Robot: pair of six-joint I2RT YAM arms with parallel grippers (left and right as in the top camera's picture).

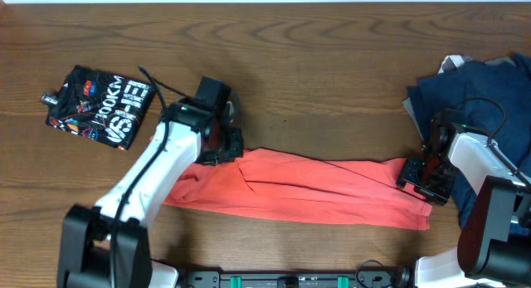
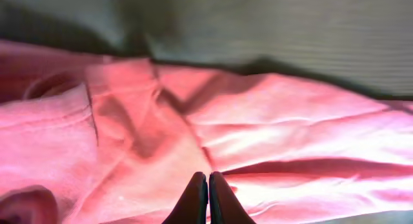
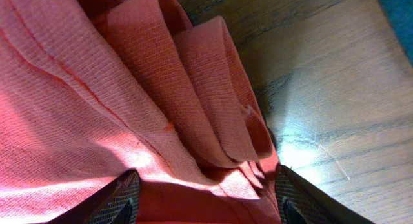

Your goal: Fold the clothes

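The coral-red T-shirt lies as a long, creased band across the front of the table. My left gripper is at its upper left end. In the left wrist view the fingers are pressed together above the red fabric, and creases run out from the tips. My right gripper is at the shirt's right end. In the right wrist view its fingers stand wide apart with bunched layers of red fabric between them.
A folded black shirt with white lettering lies at the back left. A pile of dark navy clothes sits at the right edge, just behind my right arm. The wooden table shows behind the red shirt.
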